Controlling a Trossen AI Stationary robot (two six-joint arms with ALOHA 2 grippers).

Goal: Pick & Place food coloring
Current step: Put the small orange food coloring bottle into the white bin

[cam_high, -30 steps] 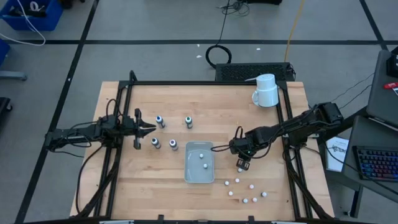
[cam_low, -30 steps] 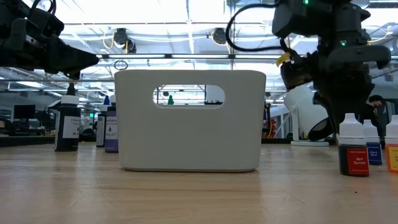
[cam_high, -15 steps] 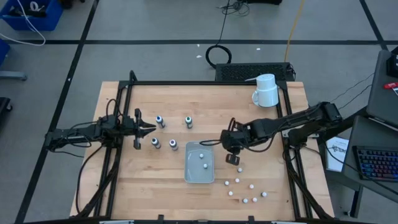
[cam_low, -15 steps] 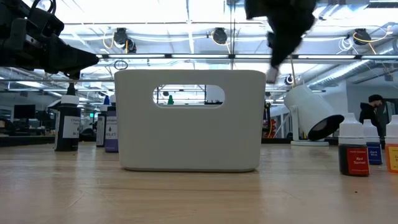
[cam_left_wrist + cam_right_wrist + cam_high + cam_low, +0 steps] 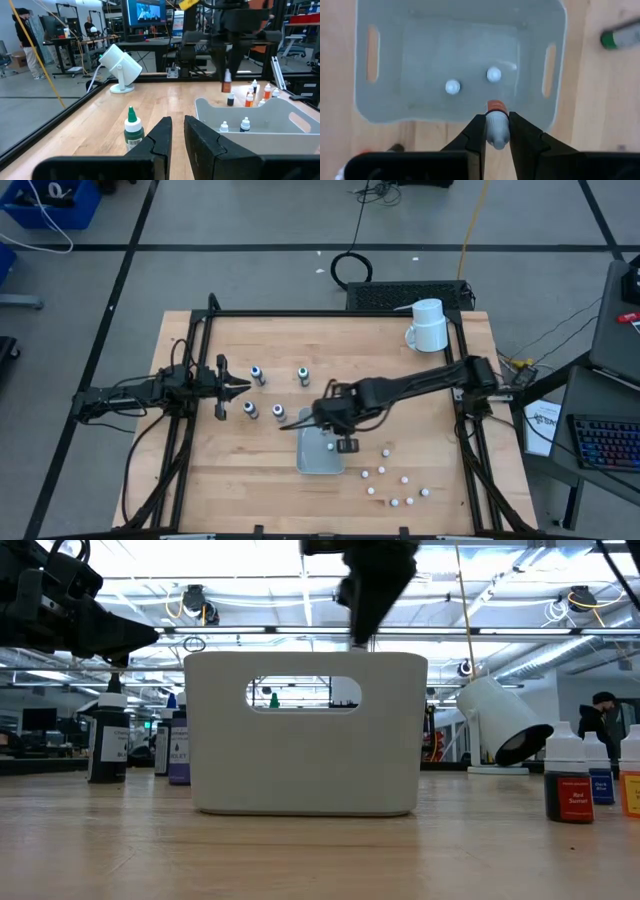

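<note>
The small pale food-coloring bottle with an orange-red band is now over the near rim of the grey plastic bin, carried there from the table, clamped in my right hand; release comes next, I judge. My left hand waits clenched, empty.

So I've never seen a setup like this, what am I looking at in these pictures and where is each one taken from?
Two robot arms work at a wooden table. One picture looks straight down, one looks level across the tabletop, and two come from cameras on the arms' wrists. The right claw holds a small bottle over a pale bin that already has two bottles inside. The left claw waits shut near four dark-capped bottles. More white-capped bottles and a tipped white mug sit on the table.
</note>
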